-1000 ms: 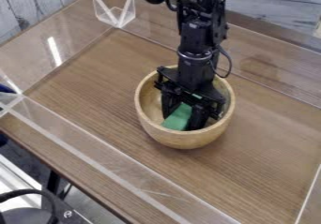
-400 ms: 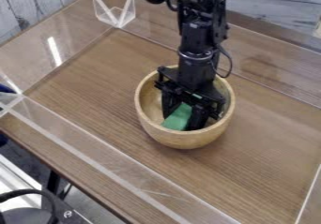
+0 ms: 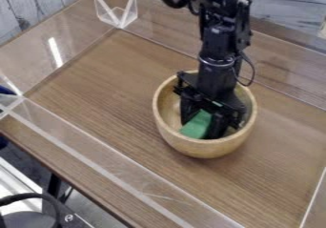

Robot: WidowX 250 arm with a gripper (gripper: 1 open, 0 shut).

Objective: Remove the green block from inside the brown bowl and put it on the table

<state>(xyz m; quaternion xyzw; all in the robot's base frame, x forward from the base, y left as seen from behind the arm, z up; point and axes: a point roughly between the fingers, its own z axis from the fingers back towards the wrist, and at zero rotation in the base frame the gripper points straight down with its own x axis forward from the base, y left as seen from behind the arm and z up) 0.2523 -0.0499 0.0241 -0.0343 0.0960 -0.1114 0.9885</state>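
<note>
From the camera view, the black robot arm (image 3: 219, 41) reaches steeply down into the brown bowl (image 3: 204, 117), which sits on the wood-grain surface (image 3: 90, 89) toward the right. The gripper (image 3: 204, 120) is inside the bowl, its jaws drawn together on the green block (image 3: 196, 127). The block sits tilted within the bowl. Low clear acrylic walls (image 3: 57, 146) border the surface.
</note>
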